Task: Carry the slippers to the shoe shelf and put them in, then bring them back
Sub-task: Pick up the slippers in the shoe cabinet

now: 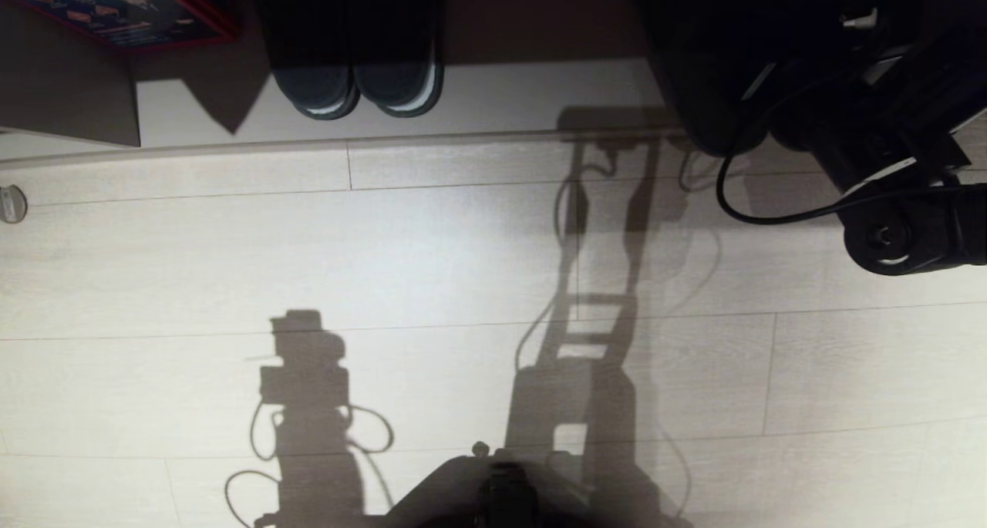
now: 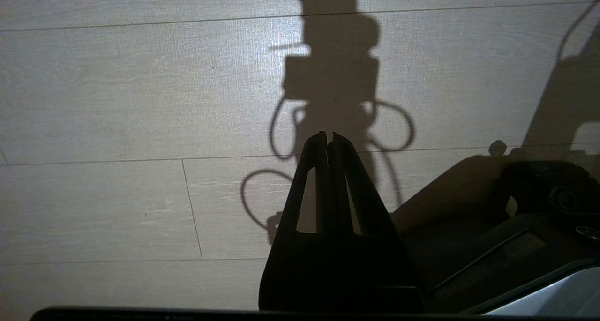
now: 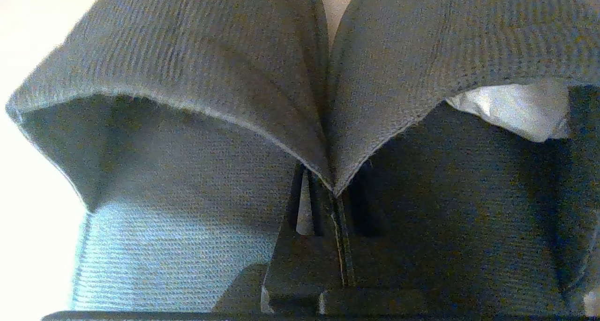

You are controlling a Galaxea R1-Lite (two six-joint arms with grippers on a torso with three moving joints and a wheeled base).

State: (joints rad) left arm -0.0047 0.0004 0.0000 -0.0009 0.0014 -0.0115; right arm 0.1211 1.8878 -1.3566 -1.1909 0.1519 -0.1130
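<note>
Wood-plank floor (image 1: 432, 250) fills most of the head view, with a pale ledge (image 1: 501, 100) running along its far edge. A black pair with white sole edges (image 1: 355, 89) sits on that ledge, toes toward the robot; not the target. A box with a red rim (image 1: 116, 8) is at the far left corner. Whether the ledge is part of the shoe shelf, can't tell from here.

Right arm (image 1: 887, 166) reaches in at the far right edge of the head view, dark, over a dark mass that can't be read. Right wrist view settles it: the right gripper (image 3: 323, 190) has its fingers pinched together on the inner edges of both grey slippers' (image 3: 211, 77) toe bands, the two bands bunched into one fold at the tips. So the slippers are at the right gripper, side by side, one each side of the fingers.

Left gripper (image 2: 329, 138) is parked over bare floor near the robot base, fingers together, nothing in them.

Risks, as a judgement: the grip is only on thin soft fabric edges, so one band could slip out on lifting and drop a slipper. The pair would hang and swing, and could catch on the ledge edge.
</note>
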